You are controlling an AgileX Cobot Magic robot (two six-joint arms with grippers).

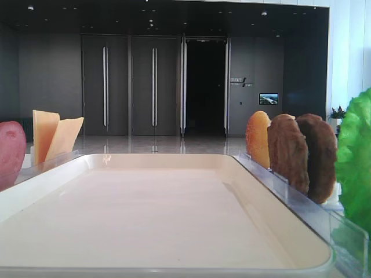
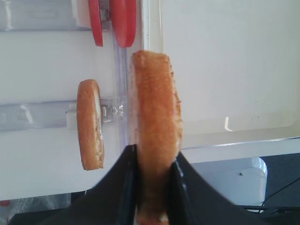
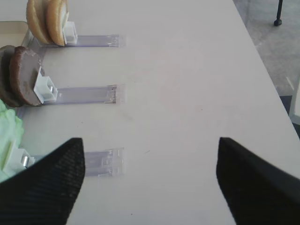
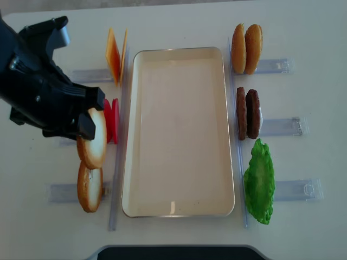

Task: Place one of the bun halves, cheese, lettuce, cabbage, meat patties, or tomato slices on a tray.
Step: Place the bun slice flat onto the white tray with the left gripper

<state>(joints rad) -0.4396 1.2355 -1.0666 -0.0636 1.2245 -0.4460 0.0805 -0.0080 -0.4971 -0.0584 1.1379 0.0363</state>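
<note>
My left gripper [image 4: 85, 125] is shut on a golden-brown bun half [image 4: 93, 142], held on edge just left of the cream tray [image 4: 179, 135]. In the left wrist view the fingers pinch this bun half [image 2: 157, 103] by the tray's rim [image 2: 225, 140]. A second bun half [image 4: 89, 187] stands in its holder below it. Tomato slices [image 4: 111, 120] and cheese [image 4: 115, 54] stand further along the left side. Right of the tray stand two more bun halves [image 4: 246, 49], meat patties [image 4: 248, 114] and lettuce [image 4: 259, 181]. My right gripper [image 3: 150, 183] hangs open over bare table. Cabbage is out of view.
Clear plastic holders [image 4: 282, 127] stick out from both long sides of the tray, with clear strips [image 4: 116, 179] along its rims. In the right wrist view a holder [image 3: 86, 94] lies ahead of the fingers. The table's right edge [image 3: 262, 61] is close.
</note>
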